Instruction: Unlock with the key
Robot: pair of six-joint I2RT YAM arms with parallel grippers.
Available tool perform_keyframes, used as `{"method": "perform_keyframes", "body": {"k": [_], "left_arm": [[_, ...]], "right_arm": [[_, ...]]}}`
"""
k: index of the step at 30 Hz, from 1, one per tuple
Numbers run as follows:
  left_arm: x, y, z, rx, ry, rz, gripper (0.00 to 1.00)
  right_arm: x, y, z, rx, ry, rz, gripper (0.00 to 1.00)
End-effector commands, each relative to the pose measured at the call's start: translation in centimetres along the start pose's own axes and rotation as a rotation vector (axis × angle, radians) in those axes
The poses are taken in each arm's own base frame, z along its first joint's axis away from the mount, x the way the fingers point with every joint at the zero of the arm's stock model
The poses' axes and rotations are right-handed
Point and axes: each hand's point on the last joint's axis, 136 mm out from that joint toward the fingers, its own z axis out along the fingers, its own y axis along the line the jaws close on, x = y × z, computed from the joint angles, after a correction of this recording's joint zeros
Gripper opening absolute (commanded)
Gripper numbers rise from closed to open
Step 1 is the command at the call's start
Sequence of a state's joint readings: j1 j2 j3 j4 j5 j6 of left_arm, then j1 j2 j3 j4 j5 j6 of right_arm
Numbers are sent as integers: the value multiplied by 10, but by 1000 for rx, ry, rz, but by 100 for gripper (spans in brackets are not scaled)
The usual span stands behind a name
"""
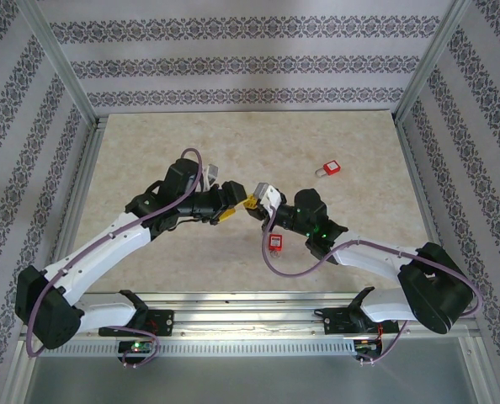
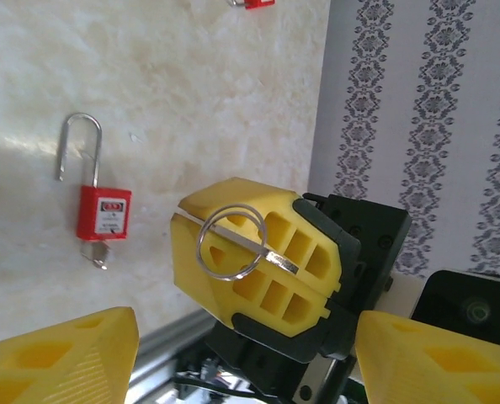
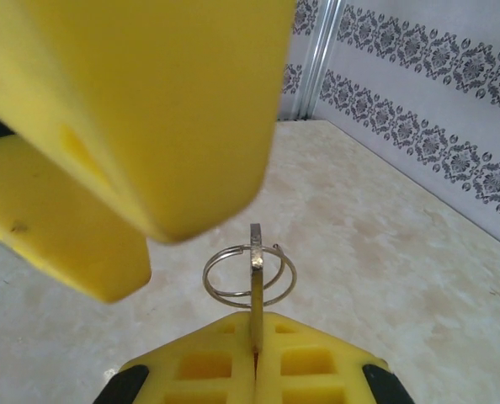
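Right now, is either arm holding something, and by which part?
The right gripper pinches the key between shut fingers, its ring end sticking out. The left gripper holds nothing.

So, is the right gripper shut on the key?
Shut: the right gripper pinches the key blade between touching yellow fingers, ring sticking out.

The padlock [image 2: 103,212] is red with a silver shackle [image 2: 97,156], the tabletop [image 1: 149,151] beige and marbled, the walls [image 1: 233,59] white with grey damask bands, the jaws yellow, the key [image 3: 255,252] silver, the cables [image 1: 288,271] purple.
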State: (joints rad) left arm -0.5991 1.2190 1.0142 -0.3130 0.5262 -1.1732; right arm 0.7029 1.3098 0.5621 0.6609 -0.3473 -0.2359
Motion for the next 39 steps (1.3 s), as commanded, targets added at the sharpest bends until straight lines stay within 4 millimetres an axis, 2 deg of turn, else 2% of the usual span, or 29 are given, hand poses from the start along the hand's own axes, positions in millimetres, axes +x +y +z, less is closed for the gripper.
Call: {"method": "perform_keyframes", "body": {"k": [1,10,18,24,31,39], "left_arm": [[-4,-20,-1,92,11,-85,67],[-18,-18,6,84,-5,-122,59],[-37,-8,17,77,-18,-164,55],[-50,-11,20,123,-39,-200,52],[-51,-15,27,169,-12,-232,48],[-45,-3,32,180,-5,-268,44]], "right_arm": [[-5,-6,3,33,-7,-79,0],[-7,-19,7,101,8,-183,0],[-13,-37,5,187,55,-419,0],[-4,-49,4,237,156,-656,0],[0,-59,4,288,235,-868,0],[3,-58,2,285,241,-890,0]]}}
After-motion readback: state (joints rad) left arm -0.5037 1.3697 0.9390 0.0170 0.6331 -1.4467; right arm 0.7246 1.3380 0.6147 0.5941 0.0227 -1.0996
